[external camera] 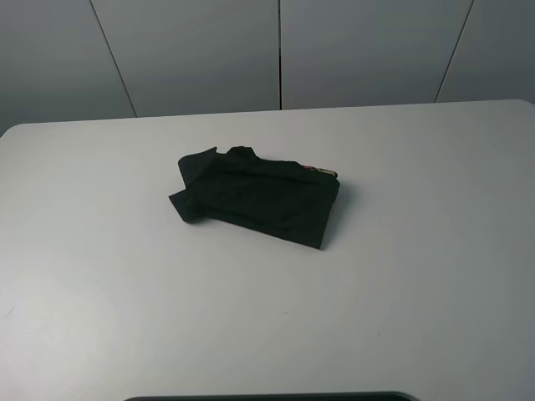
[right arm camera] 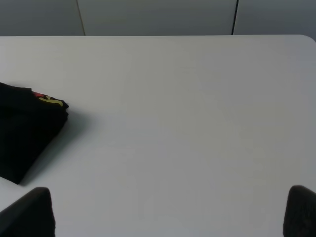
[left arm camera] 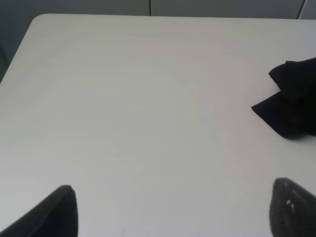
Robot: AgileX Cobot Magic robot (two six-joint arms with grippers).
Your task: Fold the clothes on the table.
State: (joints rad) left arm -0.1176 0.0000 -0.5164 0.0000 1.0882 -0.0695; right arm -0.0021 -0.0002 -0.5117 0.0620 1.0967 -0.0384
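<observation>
The black T-shirt (external camera: 255, 195) lies folded into a compact bundle at the middle of the white table (external camera: 418, 292). A bit of red and yellow print shows at its right edge (external camera: 320, 171). A sleeve sticks out at its left. The shirt's left part shows in the left wrist view (left arm camera: 291, 106), its right part with the print in the right wrist view (right arm camera: 27, 128). My left gripper (left arm camera: 173, 210) and right gripper (right arm camera: 170, 212) are open, empty, and away from the shirt. Neither gripper shows in the exterior view.
Grey wall panels (external camera: 276, 50) stand behind the table's far edge. A dark edge (external camera: 267, 397) shows at the bottom of the exterior view. The table's rounded far corners show in the wrist views (left arm camera: 42, 19) (right arm camera: 306, 39).
</observation>
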